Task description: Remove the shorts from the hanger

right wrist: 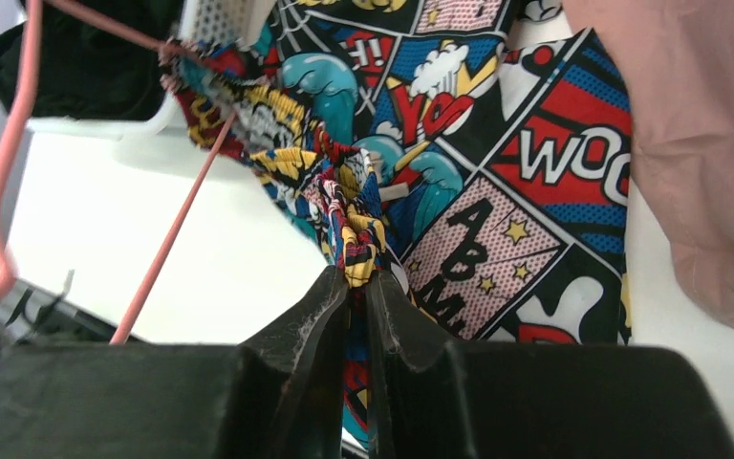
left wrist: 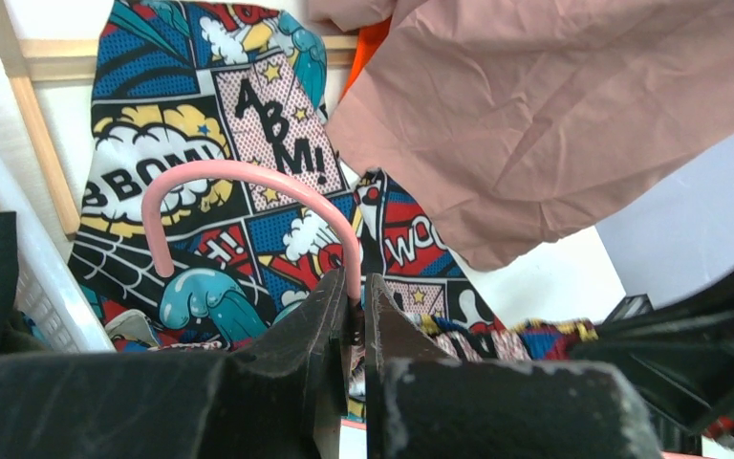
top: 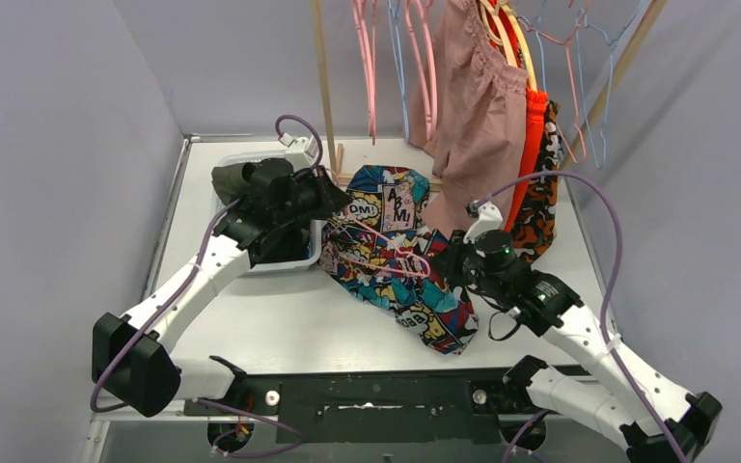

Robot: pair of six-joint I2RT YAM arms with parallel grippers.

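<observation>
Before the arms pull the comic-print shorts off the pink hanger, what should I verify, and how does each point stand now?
1. The left gripper is shut on the pink hanger, just below its hook: ok.
2. The right gripper is shut on the bunched edge of the comic-print shorts: ok.
3. The shorts are free of the hanger: not ok; its wire runs into the fabric.
4. The hanging pink shorts are apart from the comic-print shorts: cannot tell; they look close, and contact is unclear.
</observation>
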